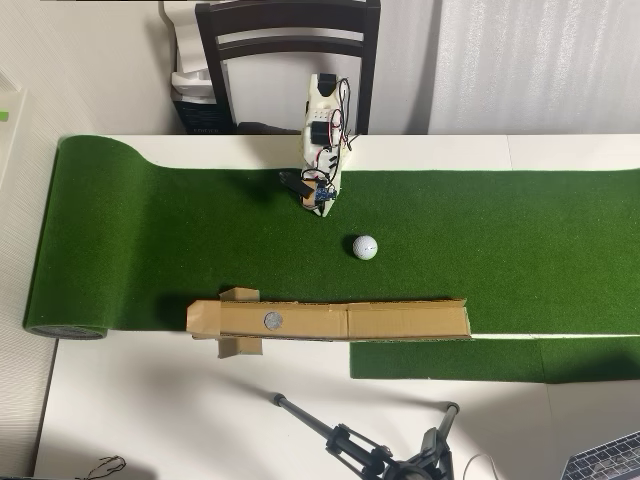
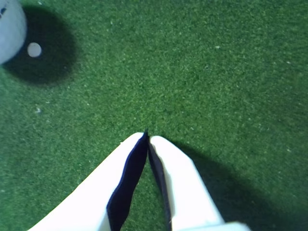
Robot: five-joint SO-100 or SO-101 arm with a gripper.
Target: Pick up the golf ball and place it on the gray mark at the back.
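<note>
Gripper (image 2: pixel 146 136) closed, fingertips meeting at point, nothing between them, hovering over green turf (image 1: pixel 500 230). Ball (image 1: pixel 365 247) on turf, free, near gripper (image 1: pixel 322 205) and lower right of it in overhead view; in wrist view ball (image 2: pixel 8 29) just clips top-left corner, tiny white dot (image 2: pixel 34 49) beside it. Gray mark (image 1: pixel 272 321) on cardboard strip (image 1: pixel 400 320) along turf edge, well apart from ball.

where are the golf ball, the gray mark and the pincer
golf ball (image 1: pixel 365 247), overhead view, centre of the white sphere on the turf
gray mark (image 1: pixel 272 321), overhead view, middle of the round disc on the cardboard strip
pincer (image 2: pixel 147 135), wrist view, where the two white fingertips meet, closed and empty
</note>
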